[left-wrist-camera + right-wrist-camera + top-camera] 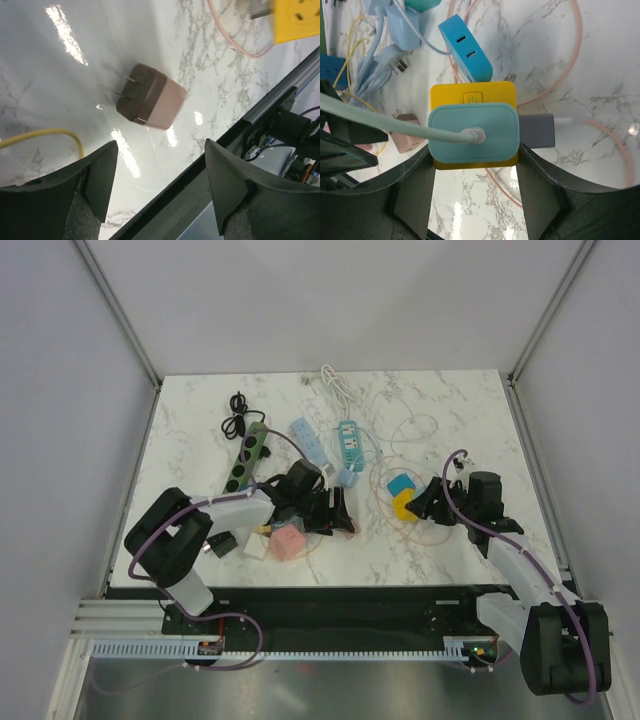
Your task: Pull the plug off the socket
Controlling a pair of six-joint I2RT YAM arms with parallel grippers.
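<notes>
A yellow socket cube (472, 95) is held up off the marble table (580, 60) with a teal plug (472, 132) and its teal cord on top. A blue plug (465, 47) sits at its far end and a grey plug (536, 131) on its right side. My right gripper (475, 160) has its fingertips against both sides of the cube's near end; it also shows in the top view (425, 502). My left gripper (160, 150) is open and empty above a loose pinkish two-pronged plug (150, 97), which looks blurred.
A green power strip (245, 455), blue and teal strips (348, 440), a white cable (335, 385) and a black cable (238, 405) lie at the back. A pink cube (290, 542) and thin pink cable (570, 65) lie nearby. The table's front edge (260, 110) is close.
</notes>
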